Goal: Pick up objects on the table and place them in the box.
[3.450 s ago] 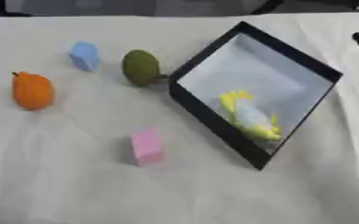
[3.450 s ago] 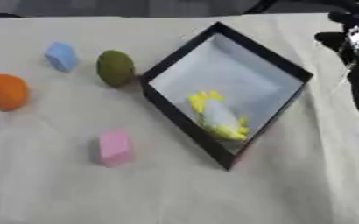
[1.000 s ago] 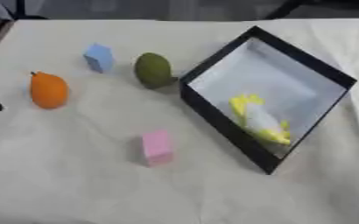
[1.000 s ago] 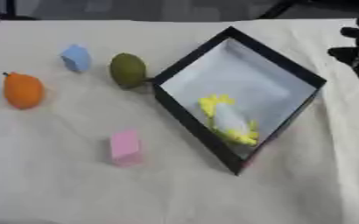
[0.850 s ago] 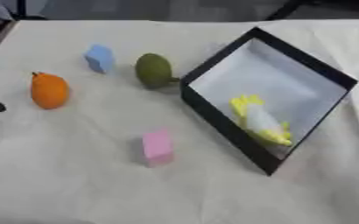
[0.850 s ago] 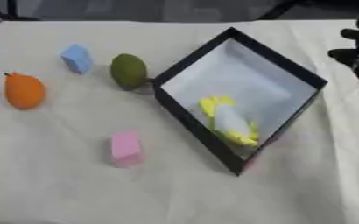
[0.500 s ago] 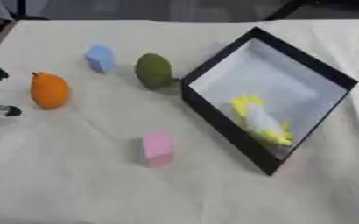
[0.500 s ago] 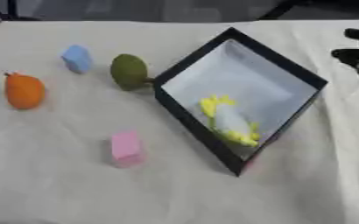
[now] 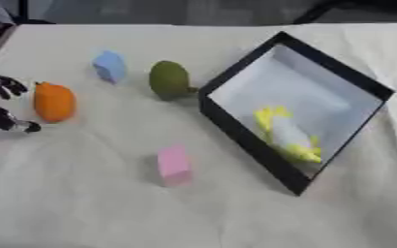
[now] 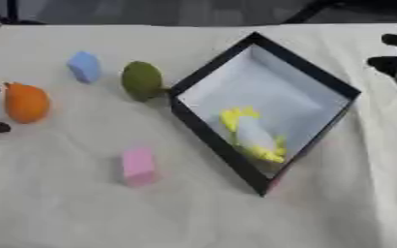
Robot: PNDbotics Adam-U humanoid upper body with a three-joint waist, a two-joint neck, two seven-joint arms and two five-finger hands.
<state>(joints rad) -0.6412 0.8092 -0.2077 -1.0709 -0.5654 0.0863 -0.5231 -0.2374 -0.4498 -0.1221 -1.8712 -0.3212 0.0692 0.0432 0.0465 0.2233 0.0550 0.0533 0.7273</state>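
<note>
White tablecloth (image 9: pixel 83 203) (no writing visible): left hand (image 9: pixel 0 104) spread open beside orange fruit (image 9: pixel 53 101), holding nothing.

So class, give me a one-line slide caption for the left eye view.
Left hand open beside the orange fruit; yellow toy already in the box.

Black box (image 9: pixel 236 128), orange fruit (image 9: pixel 53 101), pink block (image 9: pixel 174 164)
</note>
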